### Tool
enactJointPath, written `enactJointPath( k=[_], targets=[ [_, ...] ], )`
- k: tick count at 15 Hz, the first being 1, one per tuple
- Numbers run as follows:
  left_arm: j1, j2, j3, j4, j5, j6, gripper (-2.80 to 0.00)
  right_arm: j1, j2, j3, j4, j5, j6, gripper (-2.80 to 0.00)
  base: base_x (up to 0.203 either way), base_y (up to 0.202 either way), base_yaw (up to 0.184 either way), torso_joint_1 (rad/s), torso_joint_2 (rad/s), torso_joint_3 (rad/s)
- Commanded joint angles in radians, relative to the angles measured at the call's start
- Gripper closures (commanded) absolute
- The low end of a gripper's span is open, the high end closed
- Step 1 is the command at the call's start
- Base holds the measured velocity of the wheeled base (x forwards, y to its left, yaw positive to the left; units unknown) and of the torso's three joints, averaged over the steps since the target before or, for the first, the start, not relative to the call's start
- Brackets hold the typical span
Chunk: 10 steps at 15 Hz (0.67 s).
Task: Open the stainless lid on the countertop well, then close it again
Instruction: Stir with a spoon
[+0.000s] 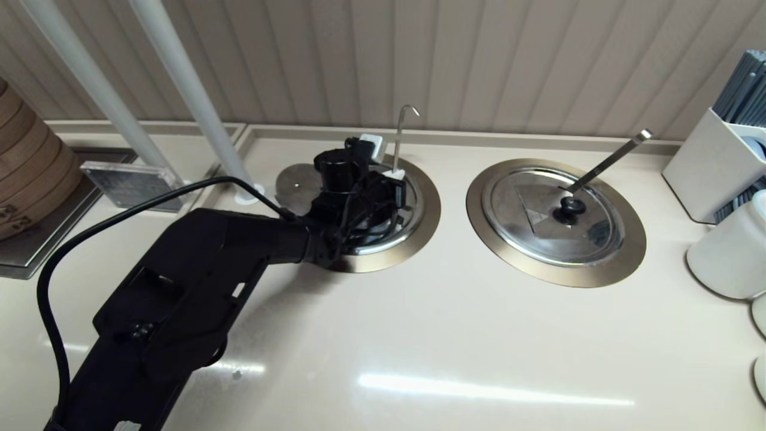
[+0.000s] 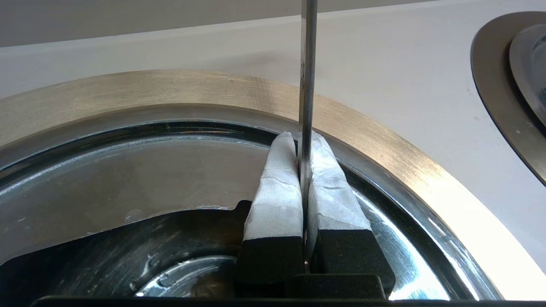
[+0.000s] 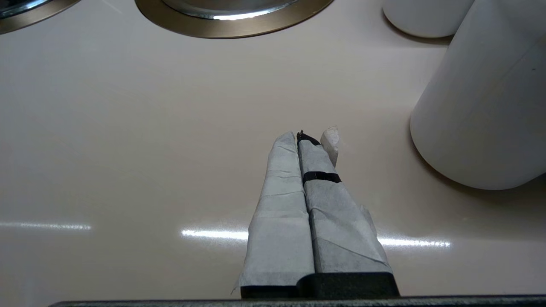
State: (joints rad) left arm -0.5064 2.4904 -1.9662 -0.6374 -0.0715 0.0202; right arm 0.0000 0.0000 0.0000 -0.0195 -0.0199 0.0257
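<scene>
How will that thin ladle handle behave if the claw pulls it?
The handle looks like thin polished steel: probably stiff and light, but slippery in the left claw. It seems loose in the well, so it would likely swing or tip rather than lifting straight.

The left arm (image 1: pixel 197 287) reached forward from the near left, its gripper (image 2: pixel 303 140) held low with jaws closed together. The right gripper (image 3: pixel 305 140) hovered over the worktop (image 3: pixel 128 149), jaws pressed together, empty.
</scene>
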Motion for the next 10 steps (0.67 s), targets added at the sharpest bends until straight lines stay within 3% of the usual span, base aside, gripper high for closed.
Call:
enactJointPath(
  k=[1, 6, 10],
  targets=[
    [0.002, -0.017, 0.001, -0.007, 0.002, 0.001, 0.0, 0.0, 0.0, 0.005, 0.0, 0.0, 0.0, 0.0, 0.0, 0.0, 0.0, 0.0, 0.0, 0.0],
    [0.003, -0.049, 0.018, -0.008, 0.041, 0.001, 0.0, 0.0, 0.0, 0.005, 0.0, 0.0, 0.0, 0.0, 0.0, 0.0, 0.0, 0.0, 0.0, 0.0],
    [0.023, -0.168, 0.206, -0.051, 0.088, -0.003, 0.0, 0.0, 0.0, 0.005, 0.0, 0.0, 0.0, 0.0, 0.0, 0.0, 0.0, 0.0, 0.0, 0.0]
  ],
)
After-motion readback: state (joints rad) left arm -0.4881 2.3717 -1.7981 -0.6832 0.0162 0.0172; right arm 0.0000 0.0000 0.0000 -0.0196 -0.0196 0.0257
